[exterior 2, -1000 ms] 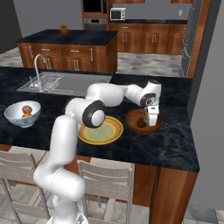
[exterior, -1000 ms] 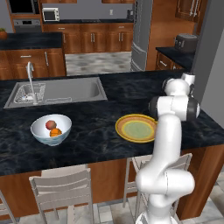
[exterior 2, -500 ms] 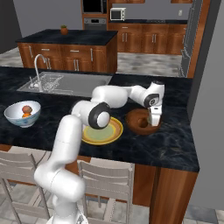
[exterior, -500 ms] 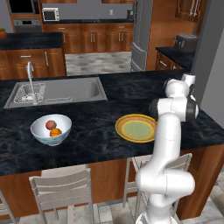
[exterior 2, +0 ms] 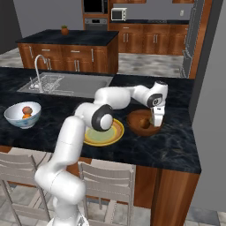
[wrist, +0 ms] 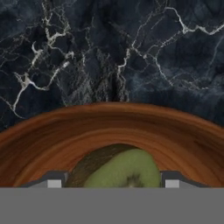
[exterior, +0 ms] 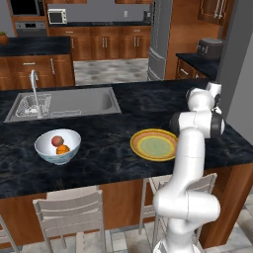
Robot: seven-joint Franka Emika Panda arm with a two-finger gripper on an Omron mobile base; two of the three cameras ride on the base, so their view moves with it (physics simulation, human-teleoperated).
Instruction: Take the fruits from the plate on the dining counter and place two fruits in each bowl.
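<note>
In the right base view the gripper [exterior 2: 156, 122] points down into the brown wooden bowl [exterior 2: 142, 122], right of centre on the dining counter [exterior 2: 176, 141]. In the hand view the green fruit [wrist: 124, 171] sits between the two finger tips [wrist: 53, 180] at bottom centre, apparently clamped. The plate [exterior: 153, 145] lies bare at centre of the left base view; the white bowl [exterior: 58, 147], centre left, holds the reddish fruit [exterior: 57, 141] and the orange fruit [exterior: 63, 149].

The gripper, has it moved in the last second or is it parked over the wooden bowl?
No. The gripper stays over the brown wooden bowl, right of the plate.
</note>
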